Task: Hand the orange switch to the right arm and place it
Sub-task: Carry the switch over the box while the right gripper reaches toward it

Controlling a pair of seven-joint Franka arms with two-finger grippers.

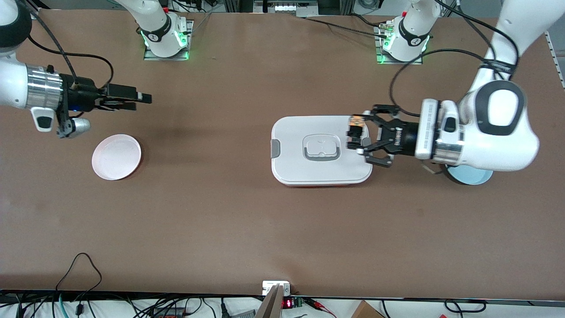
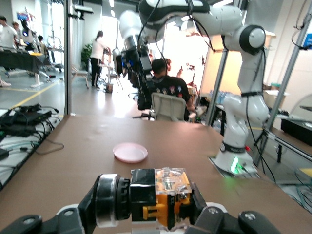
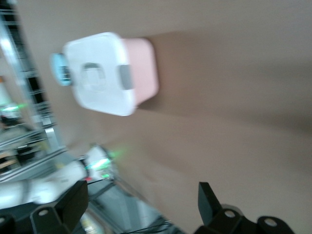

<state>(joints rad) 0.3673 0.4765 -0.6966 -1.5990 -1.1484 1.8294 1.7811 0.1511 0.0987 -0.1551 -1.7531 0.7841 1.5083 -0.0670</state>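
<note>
My left gripper (image 1: 356,133), a wide black claw, is shut on the orange switch (image 1: 355,127) and holds it in the air over the edge of the white lidded box (image 1: 300,173) at the left arm's end. In the left wrist view the switch (image 2: 158,197) lies sideways between the fingers, with its black collar and yellowish body showing. My right gripper (image 1: 144,98), slim and black, is open and empty above the table, over the area beside the pink plate (image 1: 116,157). In the right wrist view its fingertips (image 3: 207,195) stand wide apart.
The white box has a pink base (image 3: 144,66) and a grey latch. A light blue plate (image 1: 474,177) lies partly under the left arm. The pink plate also shows in the left wrist view (image 2: 130,152). Cables run along the table edge nearest the front camera.
</note>
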